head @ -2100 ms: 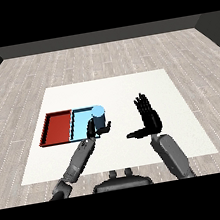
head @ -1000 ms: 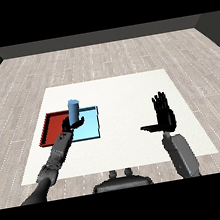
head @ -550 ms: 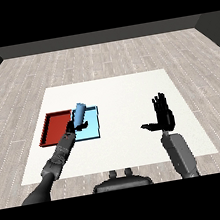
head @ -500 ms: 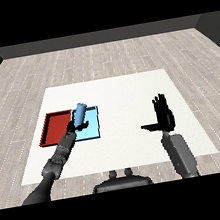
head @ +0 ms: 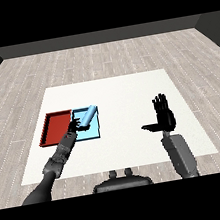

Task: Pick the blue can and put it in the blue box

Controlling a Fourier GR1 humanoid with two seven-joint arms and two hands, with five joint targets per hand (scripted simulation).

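The blue can (head: 88, 116) is a light blue cylinder, tilted well over to the right above the light blue tray (head: 94, 131). My left hand (head: 74, 125) is at the can's lower end, over the tray's left part, with its fingers open, no longer round the can. Whether the can touches the tray floor I cannot tell. My right hand (head: 163, 117) stands upright over the bare table at the right, fingers straight and thumb out to the left, holding nothing.
A red tray (head: 55, 127) lies right beside the blue tray, on its left. Both trays sit at the left part of the white table (head: 124, 94). Wooden floor surrounds the table.
The can has tipped further to the right and sunk lower over the blue tray, with my left hand now open beside it. The right hand has stayed where it was.
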